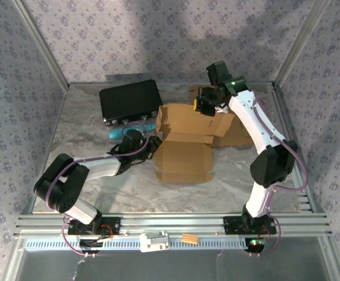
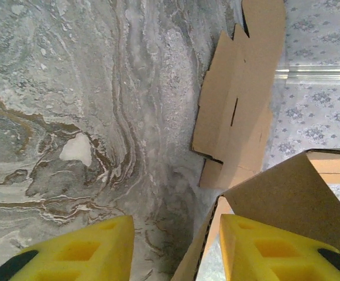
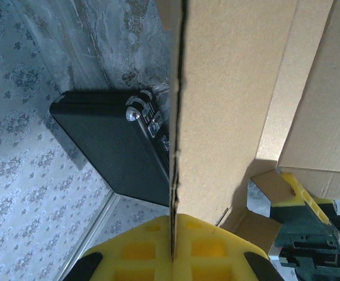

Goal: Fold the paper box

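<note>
The brown paper box (image 1: pixel 184 158) lies half-formed in the middle of the table, its lid panel flat toward me and its back panels raised. My left gripper (image 1: pixel 152 143) sits at the box's left side. In the left wrist view that gripper (image 2: pixel 175 234) is open; a raised cardboard flap (image 2: pixel 292 193) stands edge-on between the yellow fingers, close to the right one and unclamped. My right gripper (image 1: pixel 203 106) is at the box's back. Seen from the right wrist, this gripper (image 3: pixel 172 234) is shut on the edge of an upright cardboard panel (image 3: pixel 228 88).
A black case (image 1: pixel 130 100) lies at the back left, close to the box, and also appears in the right wrist view (image 3: pixel 111 140). A teal object (image 1: pixel 120 133) lies beside my left wrist. More flat cardboard (image 1: pixel 234 132) lies behind the right arm. Walls close in on three sides.
</note>
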Robot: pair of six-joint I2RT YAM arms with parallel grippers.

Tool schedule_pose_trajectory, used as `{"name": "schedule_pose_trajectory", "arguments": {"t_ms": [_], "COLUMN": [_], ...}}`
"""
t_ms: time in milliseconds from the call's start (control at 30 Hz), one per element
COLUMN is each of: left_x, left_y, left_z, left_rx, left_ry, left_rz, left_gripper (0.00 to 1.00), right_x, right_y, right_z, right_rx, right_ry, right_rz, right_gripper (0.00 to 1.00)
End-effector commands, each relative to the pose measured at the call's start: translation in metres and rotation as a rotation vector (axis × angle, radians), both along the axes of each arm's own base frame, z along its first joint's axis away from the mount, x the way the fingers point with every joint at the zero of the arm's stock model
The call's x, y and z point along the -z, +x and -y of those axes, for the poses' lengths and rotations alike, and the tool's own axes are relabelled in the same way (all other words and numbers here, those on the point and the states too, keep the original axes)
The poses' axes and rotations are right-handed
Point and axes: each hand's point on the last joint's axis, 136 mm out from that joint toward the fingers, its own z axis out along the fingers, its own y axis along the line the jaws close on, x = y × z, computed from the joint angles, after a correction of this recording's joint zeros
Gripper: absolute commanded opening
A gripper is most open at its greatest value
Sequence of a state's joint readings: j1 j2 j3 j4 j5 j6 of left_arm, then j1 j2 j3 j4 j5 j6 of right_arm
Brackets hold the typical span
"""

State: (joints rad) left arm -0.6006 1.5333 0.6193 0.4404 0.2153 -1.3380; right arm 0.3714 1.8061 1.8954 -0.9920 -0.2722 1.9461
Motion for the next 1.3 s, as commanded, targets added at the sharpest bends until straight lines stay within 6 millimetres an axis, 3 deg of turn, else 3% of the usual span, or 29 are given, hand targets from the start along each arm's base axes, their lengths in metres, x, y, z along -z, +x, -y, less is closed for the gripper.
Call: {"name": "schedule_pose_trajectory", "arguments": {"t_ms": [0, 100, 200, 333, 467, 567, 633, 767, 867, 1000, 1267], "left_x": [-0.023, -0.02, -0.016, -0.015, -0.04, -0.045, -0.041, -0.04, -0.049, -0.049, -0.03], "left_y": [0.007, -0.013, -0.043, -0.08, -0.088, -0.079, -0.066, -0.041, -0.022, -0.014, -0.015], "left_z": [0.001, -0.022, -0.053, -0.101, -0.151, -0.174, -0.176, -0.176, -0.172, -0.157, -0.112], "left_rx": [0.008, 0.001, 0.009, -0.012, -0.128, -0.193, -0.183, -0.116, -0.04, 0.08, 0.265], "left_ry": [0.027, 0.133, 0.248, 0.3, 0.291, 0.244, 0.245, 0.353, 0.435, 0.48, 0.531], "left_rz": [0.055, -0.012, -0.067, -0.119, -0.047, -0.016, 0.009, 0.068, 0.226, 0.403, 0.449], "left_gripper": [0.43, 0.53, 0.61, 0.62, 0.63, 0.55, 0.45, 0.37, 0.35, 0.38, 0.51], "right_x": [-0.001, 0.007, 0.016, 0.021, 0.025, 0.036, 0.043, 0.05, 0.054, 0.057, 0.061], "right_y": [-0.014, -0.007, 0.01, 0.017, 0.016, 0.013, 0.015, 0.017, 0.018, 0.02, 0.014], "right_z": [-0.002, 0.001, -0.011, -0.031, -0.06, -0.08, -0.091, -0.104, -0.113, -0.124, -0.132], "right_rx": [-0.018, -0.056, -0.133, -0.165, -0.271, -0.346, -0.364, -0.427, -0.477, -0.525, -0.571], "right_ry": [0.004, -0.05, -0.062, -0.059, -0.08, -0.087, -0.054, -0.023, 0.014, 0.062, 0.087], "right_rz": [-0.024, 0.039, 0.193, 0.322, 0.387, 0.419, 0.462, 0.516, 0.553, 0.588, 0.598], "right_gripper": [0.0, 0.0, 0.0, 0.0, 0.0, 0.0, 0.0, 0.0, 0.0, 0.0, 0.0]}}
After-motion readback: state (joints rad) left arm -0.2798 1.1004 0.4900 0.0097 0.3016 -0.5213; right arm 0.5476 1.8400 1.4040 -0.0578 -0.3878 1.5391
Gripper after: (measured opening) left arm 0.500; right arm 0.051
